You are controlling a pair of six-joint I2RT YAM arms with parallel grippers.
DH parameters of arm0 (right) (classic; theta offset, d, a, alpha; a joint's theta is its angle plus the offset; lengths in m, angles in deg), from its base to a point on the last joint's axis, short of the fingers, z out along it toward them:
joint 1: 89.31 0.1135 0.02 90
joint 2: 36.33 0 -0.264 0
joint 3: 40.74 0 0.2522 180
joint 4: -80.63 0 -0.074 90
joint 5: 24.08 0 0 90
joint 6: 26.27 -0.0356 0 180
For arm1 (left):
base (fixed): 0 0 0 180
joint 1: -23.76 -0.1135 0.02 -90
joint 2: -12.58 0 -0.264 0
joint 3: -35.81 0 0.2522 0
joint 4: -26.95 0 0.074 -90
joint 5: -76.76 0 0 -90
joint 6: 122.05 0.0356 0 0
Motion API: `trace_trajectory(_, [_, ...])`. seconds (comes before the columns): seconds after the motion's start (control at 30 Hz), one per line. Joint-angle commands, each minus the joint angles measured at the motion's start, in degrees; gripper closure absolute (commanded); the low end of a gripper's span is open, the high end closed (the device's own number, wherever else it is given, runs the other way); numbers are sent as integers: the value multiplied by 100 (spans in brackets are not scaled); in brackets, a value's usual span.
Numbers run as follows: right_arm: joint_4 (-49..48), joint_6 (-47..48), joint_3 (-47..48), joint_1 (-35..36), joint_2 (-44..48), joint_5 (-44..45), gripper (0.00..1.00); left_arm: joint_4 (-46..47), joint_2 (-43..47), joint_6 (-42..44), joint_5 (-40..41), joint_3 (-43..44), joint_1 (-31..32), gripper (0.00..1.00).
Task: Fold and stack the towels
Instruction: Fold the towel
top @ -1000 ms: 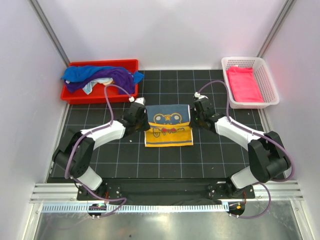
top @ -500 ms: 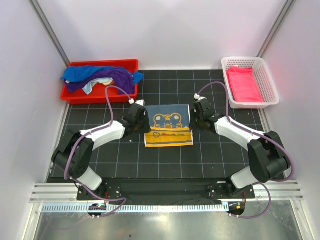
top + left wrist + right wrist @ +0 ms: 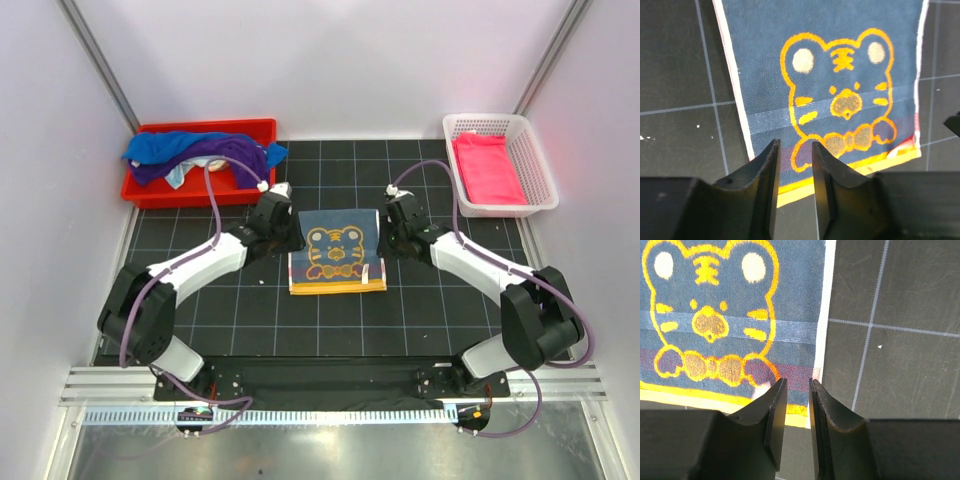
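A slate-blue towel (image 3: 335,250) with an orange tiger lies folded flat mid-table, a yellow-orange strip showing along its near edge. My left gripper (image 3: 287,228) hovers at its left edge, open and holding nothing. My right gripper (image 3: 388,235) hovers at its right edge, also open and holding nothing. In the left wrist view the towel (image 3: 840,60) lies below the parted gripper (image 3: 794,150). In the right wrist view the towel (image 3: 730,290) lies under the gripper (image 3: 797,385). Bright blue (image 3: 160,146) and purple (image 3: 235,153) towels lie bunched at back left. A hot pink towel (image 3: 488,168) lies folded at back right.
The red bin (image 3: 200,128) holding the bunched towels stands at the back left corner. The white mesh basket (image 3: 538,170) with the pink towel stands at the back right. Black gridded mat surrounds the folded towel; grey walls close in both sides.
Both grippers have opened and let go of the towel. Its blue tiger layer now lies flat over the yellow layer. Both grippers have lifted slightly away from it.
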Motion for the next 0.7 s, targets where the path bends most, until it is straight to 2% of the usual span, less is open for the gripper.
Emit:
trace_trajectory(0.0, [8, -13, 161, 64, -58, 124, 69, -132, -315, -108, -98, 80, 30, 68])
trace_trajectory(0.17, [-53, 22, 248, 64, -199, 247, 68, -35, -377, -214, 95, -105, 47, 69])
trace_trajectory(0.27, [-53, 74, 607, 46, -497, 353, 68, -122, -456, -109, 463, 166, 39, 64])
trace_trajectory(0.47, [-106, 48, 1608, -243, -1262, 248, 68, -421, -1026, 164, 772, 1238, -233, 64])
trace_trajectory(0.67, [87, 101, 2717, -516, -2246, 195, 69, -711, -1923, 533, 659, 2319, -647, 66])
